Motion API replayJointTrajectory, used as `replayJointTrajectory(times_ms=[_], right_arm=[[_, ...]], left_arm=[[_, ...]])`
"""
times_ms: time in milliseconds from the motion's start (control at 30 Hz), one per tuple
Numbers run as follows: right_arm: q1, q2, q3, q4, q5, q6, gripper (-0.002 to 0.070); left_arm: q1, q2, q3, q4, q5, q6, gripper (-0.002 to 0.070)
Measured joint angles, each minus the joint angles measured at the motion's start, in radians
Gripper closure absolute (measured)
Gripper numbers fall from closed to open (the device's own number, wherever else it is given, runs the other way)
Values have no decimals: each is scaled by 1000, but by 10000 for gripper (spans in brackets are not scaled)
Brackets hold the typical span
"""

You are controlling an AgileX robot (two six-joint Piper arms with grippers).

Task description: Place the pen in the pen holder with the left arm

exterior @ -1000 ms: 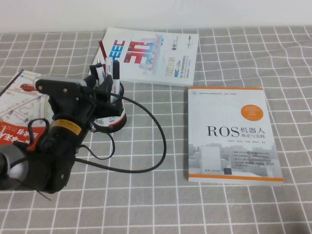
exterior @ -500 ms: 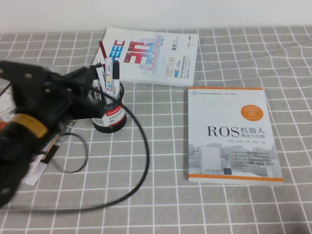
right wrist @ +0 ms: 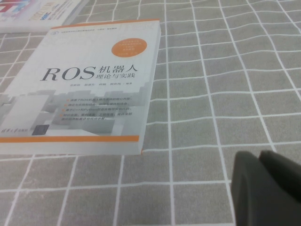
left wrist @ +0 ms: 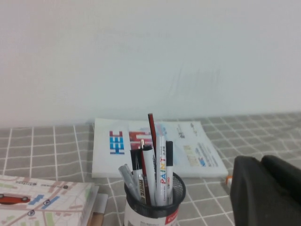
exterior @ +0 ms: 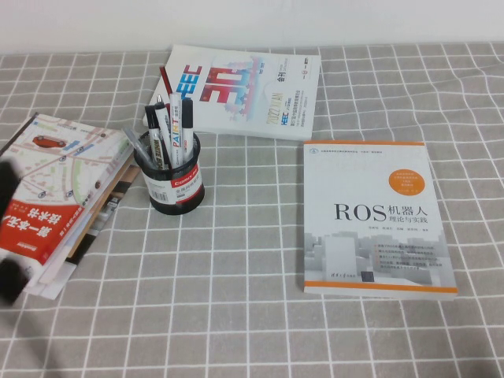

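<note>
The white PAINT pen [exterior: 176, 126] stands upright in the black mesh pen holder [exterior: 175, 185], among thinner pens and a red pencil. Both also show in the left wrist view, the pen [left wrist: 161, 170] in the holder [left wrist: 155, 211]. My left gripper [left wrist: 261, 161] is shut and empty, drawn back from the holder and apart from it. In the high view only a dark blur of the left arm [exterior: 8, 279] shows at the left edge. My right gripper [right wrist: 260, 157] is shut and empty, low over the checked cloth near the ROS book.
A ROS book [exterior: 378, 213] lies on the right and also shows in the right wrist view [right wrist: 80, 84]. A white HEC book [exterior: 244, 87] lies behind the holder. A stack of map books [exterior: 55, 189] lies on the left. A grey checked cloth [exterior: 252, 315] covers the table.
My left arm has pulled back from the pen holder to the left and almost out of the high view. The pen stays upright in the holder.
</note>
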Motion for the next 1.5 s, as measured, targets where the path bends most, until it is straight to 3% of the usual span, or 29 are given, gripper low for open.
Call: replayJointTrajectory(times_ms=[367, 1067, 1300, 1500], right_arm=[[0, 0, 0, 0, 0, 0, 691], [0, 0, 0, 0, 0, 0, 691], [0, 0, 0, 0, 0, 0, 691], [0, 0, 0, 0, 0, 0, 691]], left_arm=[[0, -371, 240, -4, 115, -63, 675], [0, -394, 282, -25, 91, -67, 675], [13, -426, 282, -89, 91, 105, 675], [160, -542, 282, -223, 136, 322, 675]])
